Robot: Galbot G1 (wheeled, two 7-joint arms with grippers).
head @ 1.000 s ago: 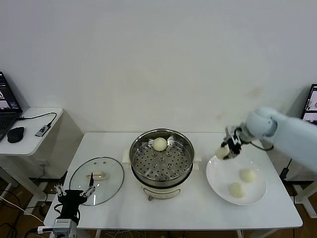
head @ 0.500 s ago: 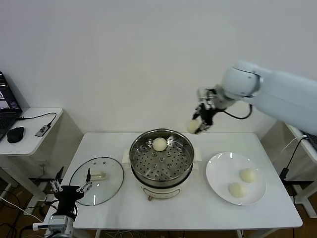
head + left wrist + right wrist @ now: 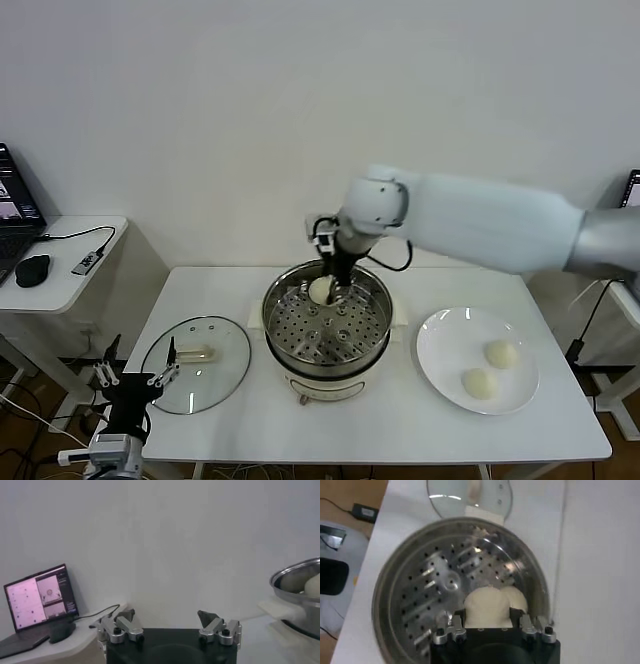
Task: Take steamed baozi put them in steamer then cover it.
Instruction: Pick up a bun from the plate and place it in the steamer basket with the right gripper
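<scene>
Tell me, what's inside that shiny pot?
A holed metal tray sits in the pot, with one white bun on it. The right end effector grips a second bun, partly hiding the first.

Legible text, labels, brands, numbers, signs: none. The laptop screen (image 3: 42,600) on the side desk shows pink-tinted window content, too small to read. The steamer (image 3: 326,325) carries no readable marking.

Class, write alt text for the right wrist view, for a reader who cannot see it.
The right claw holds a steamed baozi over the perforated tray inside the steel steamer, with a second baozi right beside it. Beyond the steamer's rim, the glass cover lies on the white table.
</scene>
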